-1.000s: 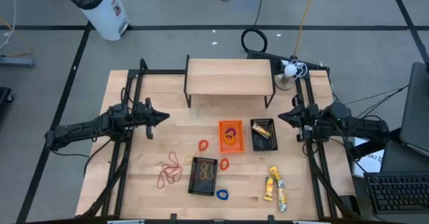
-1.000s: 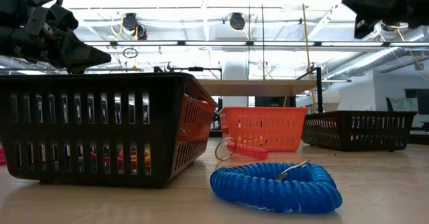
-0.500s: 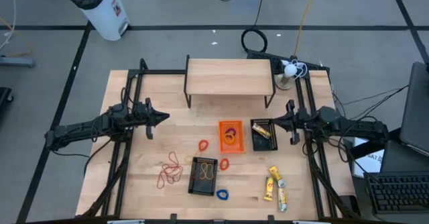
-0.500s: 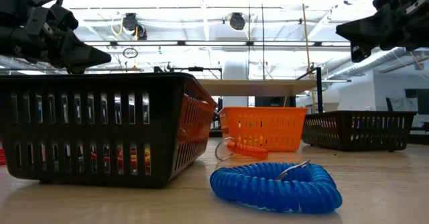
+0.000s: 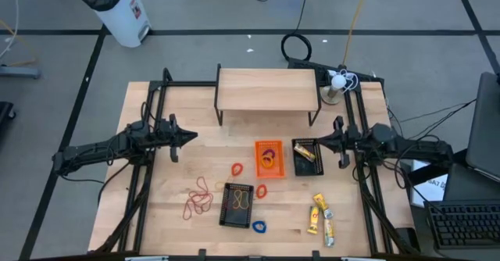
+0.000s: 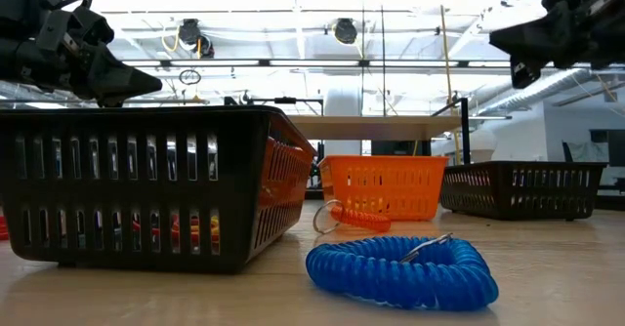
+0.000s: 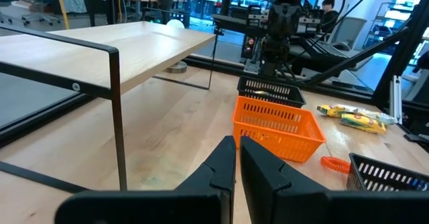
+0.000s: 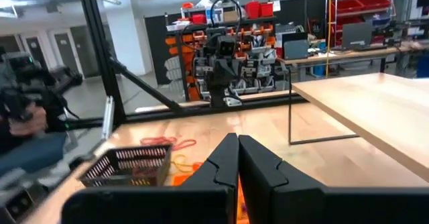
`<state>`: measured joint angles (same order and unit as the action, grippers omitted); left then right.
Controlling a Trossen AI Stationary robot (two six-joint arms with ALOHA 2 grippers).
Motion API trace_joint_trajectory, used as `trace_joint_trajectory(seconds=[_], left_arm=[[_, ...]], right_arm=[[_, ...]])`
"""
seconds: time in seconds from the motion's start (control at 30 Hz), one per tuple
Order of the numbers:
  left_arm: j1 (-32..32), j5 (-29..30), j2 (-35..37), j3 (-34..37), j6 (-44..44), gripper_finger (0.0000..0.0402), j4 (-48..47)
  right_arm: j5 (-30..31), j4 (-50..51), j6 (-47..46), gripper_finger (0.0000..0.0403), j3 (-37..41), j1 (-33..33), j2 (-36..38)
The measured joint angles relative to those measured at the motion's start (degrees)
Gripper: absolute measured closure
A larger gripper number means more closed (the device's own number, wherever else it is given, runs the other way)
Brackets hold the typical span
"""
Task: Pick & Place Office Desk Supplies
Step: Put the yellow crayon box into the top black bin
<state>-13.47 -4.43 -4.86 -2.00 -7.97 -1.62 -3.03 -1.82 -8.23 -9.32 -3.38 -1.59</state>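
Red and orange rubber bands lie loose on the table's near left. Two orange coil rings and a blue coil ring rest flat on the wood. Yellow packets lie at the near right, and one more sits in the right black basket. My left gripper hovers shut over the table's left side. My right gripper hovers shut above the right black basket's far end. Neither holds anything.
An orange basket stands mid-table with small items inside, and a second black basket sits nearer the front edge. A wooden shelf on black legs spans the far side. Black frame rails run along both table sides.
My right gripper has moved toward the table's left and down, ending over the right black basket. It has kept shut. My left arm and all the items have not moved.
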Motion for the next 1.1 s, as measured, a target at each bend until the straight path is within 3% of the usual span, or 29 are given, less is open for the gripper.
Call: trace_joint_trajectory(seconds=[0.13, 0.3, 0.43, 0.7, 0.9, 1.1], left_arm=[[0.0, 0.0, 0.0, 0.0, -0.1, 0.0380, 0.0], [0.0, 0.0, 0.0, 0.0, -0.3, 0.0380, 0.0], [0.0, 0.0, 0.0, 0.0, -0.3, 0.0380, 0.0], [0.0, -0.1, 0.0, 0.0, 0.8, 0.0380, 0.0], [0.0, -0.1, 0.0, 0.0, 1.9, 0.0380, 0.0], [0.0, -0.1, 0.0, 0.0, 4.7, 0.0380, 0.0]], right_arm=[[-0.1, 2.3, -3.5, 0.0403, -4.3, 1.0, -5.1], [-0.1, 13.3, -9.8, 0.0403, -13.3, 3.6, -16.2], [0.0, 21.6, -15.3, 0.0403, -20.3, 7.6, -26.5], [0.4, 26.2, -24.7, 0.0403, -29.6, 17.3, -43.7], [6.1, 27.8, -33.5, 0.0403, -32.8, 25.4, -49.2], [10.4, 32.0, -48.4, 0.0403, -33.3, 34.3, -52.5]])
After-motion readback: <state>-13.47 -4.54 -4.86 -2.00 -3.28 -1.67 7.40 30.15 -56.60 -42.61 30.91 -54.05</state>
